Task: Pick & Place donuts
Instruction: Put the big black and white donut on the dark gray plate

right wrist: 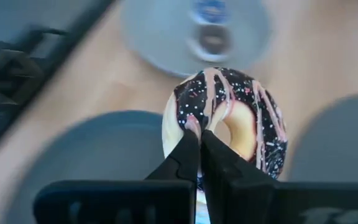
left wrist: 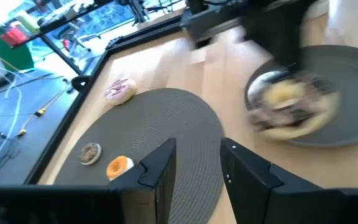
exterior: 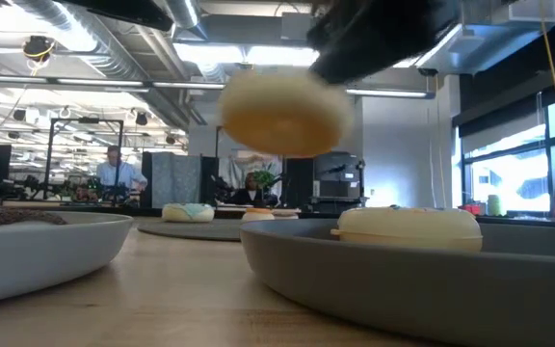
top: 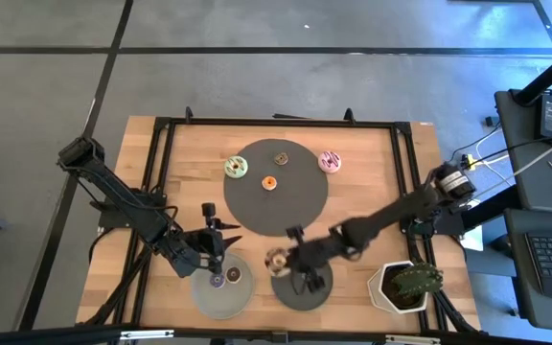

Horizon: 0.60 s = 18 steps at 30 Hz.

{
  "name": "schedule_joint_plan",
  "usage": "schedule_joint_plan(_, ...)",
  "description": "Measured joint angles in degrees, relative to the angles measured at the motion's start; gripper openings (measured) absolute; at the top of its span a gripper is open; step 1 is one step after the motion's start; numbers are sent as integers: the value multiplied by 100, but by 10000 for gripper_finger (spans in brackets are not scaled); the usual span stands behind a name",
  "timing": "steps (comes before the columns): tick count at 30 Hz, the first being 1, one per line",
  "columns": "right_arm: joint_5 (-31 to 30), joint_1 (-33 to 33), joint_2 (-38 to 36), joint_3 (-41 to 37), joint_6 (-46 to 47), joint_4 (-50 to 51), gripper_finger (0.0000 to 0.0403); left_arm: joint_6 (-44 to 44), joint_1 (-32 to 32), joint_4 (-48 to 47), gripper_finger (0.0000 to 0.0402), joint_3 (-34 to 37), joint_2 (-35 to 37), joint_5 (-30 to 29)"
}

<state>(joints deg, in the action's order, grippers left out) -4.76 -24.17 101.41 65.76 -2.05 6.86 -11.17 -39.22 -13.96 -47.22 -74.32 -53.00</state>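
Observation:
My right gripper (top: 282, 260) is shut on a chocolate-iced donut (right wrist: 229, 118) with pink drizzle and sprinkles, held up between the grey plate (top: 209, 297) and the dark plate (top: 295, 295). The grey plate carries a purple (top: 217, 281) and a brown mini donut (top: 234, 275). A pale donut (exterior: 408, 226) lies on the dark plate. On the round dark mat (top: 295, 196) lie a green donut (top: 236, 168), a brown mini (top: 281, 157) and an orange mini (top: 268, 182). A pink donut (top: 330, 161) sits at its right edge. My left gripper (top: 215, 241) stands open over the grey plate's far side. My right gripper pinches the donut's ring (right wrist: 188, 121) between its two fingers, beside the hole. The fingers come slanting down from the table's right. The donut is lifted clear of the table, tilted, its iced face turned toward the wrist.
A white pot with a green plant (top: 405, 286) stands at the near right corner. A black frame (top: 161, 134) runs around the wooden table top. Bare wood lies left of the mat.

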Motion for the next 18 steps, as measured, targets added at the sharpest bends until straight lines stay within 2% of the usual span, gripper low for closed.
schedule_joint_plan(5,-41,-589,8,0,529,-93,9,1,1,0,125,0,0,-52)
schedule_joint_plan(8,-357,-789,127,8,768,-144,9,0,0,-2,125,0,0,-54)
schedule_joint_plan(12,-752,-847,351,4,939,-181,10,0,1,0,123,0,0,-52)
schedule_joint_plan(18,-741,-843,594,4,1169,-216,11,0,0,0,125,0,-2,-18)
